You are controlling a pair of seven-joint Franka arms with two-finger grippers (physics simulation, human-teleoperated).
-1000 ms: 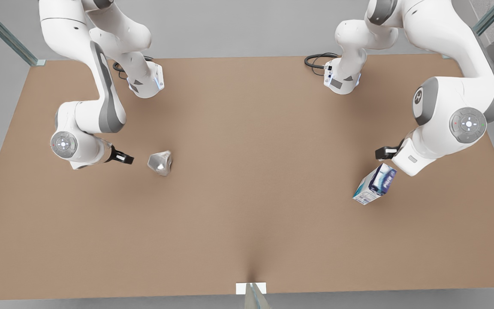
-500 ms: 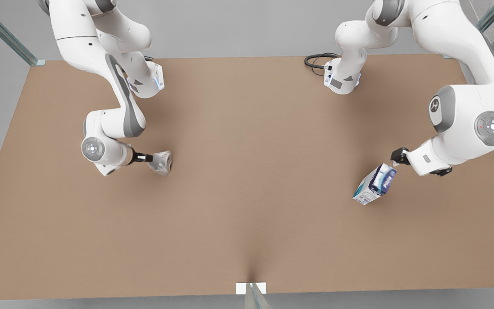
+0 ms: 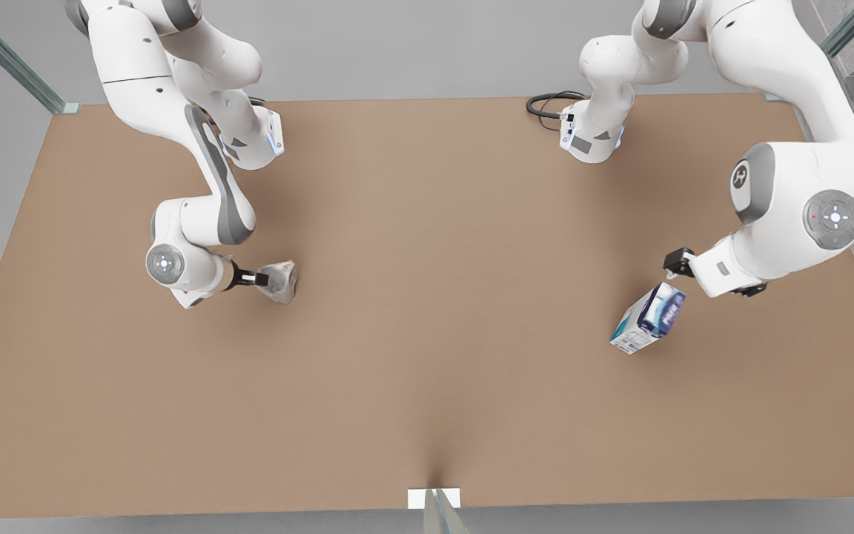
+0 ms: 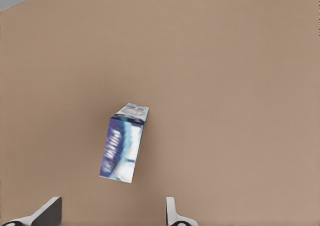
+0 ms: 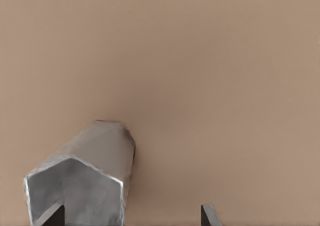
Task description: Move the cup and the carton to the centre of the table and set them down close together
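Right pincer [image 3: 258,279] is reaching low at the cup [image 3: 279,280], spread wide in the right wrist view, one finger [image 5: 52,217] inside the rim. Cup is lying on its side at 9 o'clock on the table [image 3: 427,356].

Left pincer [image 3: 677,263] is hovering just off the carton [image 3: 648,317], fingers [image 4: 47,213] spread wide. Carton is sitting at 3 o'clock.

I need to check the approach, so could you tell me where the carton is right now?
The carton lies on the table at the front view's right, just below the open left gripper, far from the cup.
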